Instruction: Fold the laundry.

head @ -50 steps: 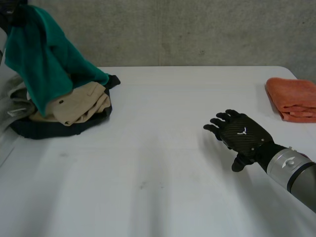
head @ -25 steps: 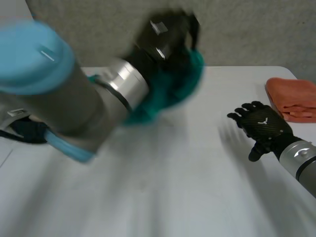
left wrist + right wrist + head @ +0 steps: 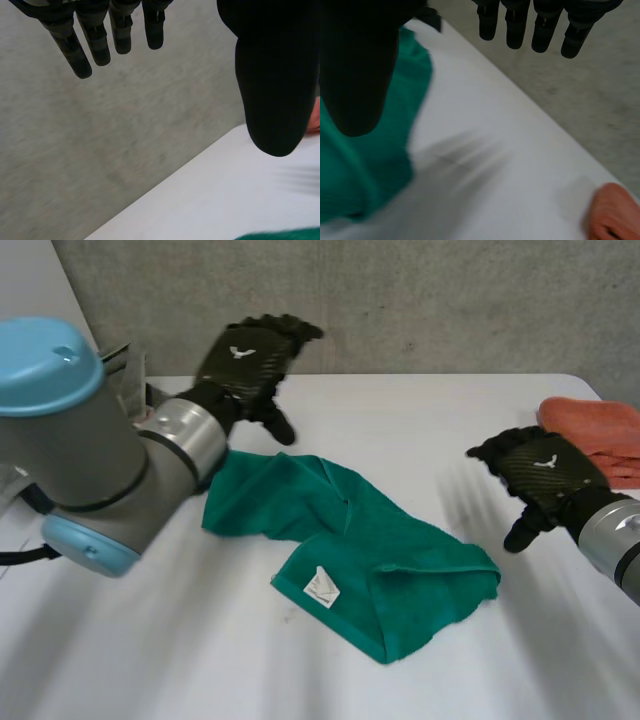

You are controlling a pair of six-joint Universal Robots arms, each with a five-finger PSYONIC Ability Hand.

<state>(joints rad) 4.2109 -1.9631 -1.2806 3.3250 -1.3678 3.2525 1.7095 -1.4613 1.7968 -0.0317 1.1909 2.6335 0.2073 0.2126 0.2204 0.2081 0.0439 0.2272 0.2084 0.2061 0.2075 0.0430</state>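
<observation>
Left robot hand (image 3: 250, 355) and right robot hand (image 3: 545, 472) hang open, empty; crumpled towel (image 3: 360, 540) could fold crooked unless flattened first.

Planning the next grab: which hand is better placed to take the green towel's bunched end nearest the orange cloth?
Right, probably. The right hand is open beside that end of the green towel; the left hand, also open, is up beyond the towel's opposite end.

Black carbon-weave left hand (image 3: 250, 352) with a small white mark, matching right hand (image 3: 545, 472), silver wrist rings (image 3: 190, 440), thick grey arms (image 3: 80, 455), light-blue caps (image 3: 45, 365)
</observation>
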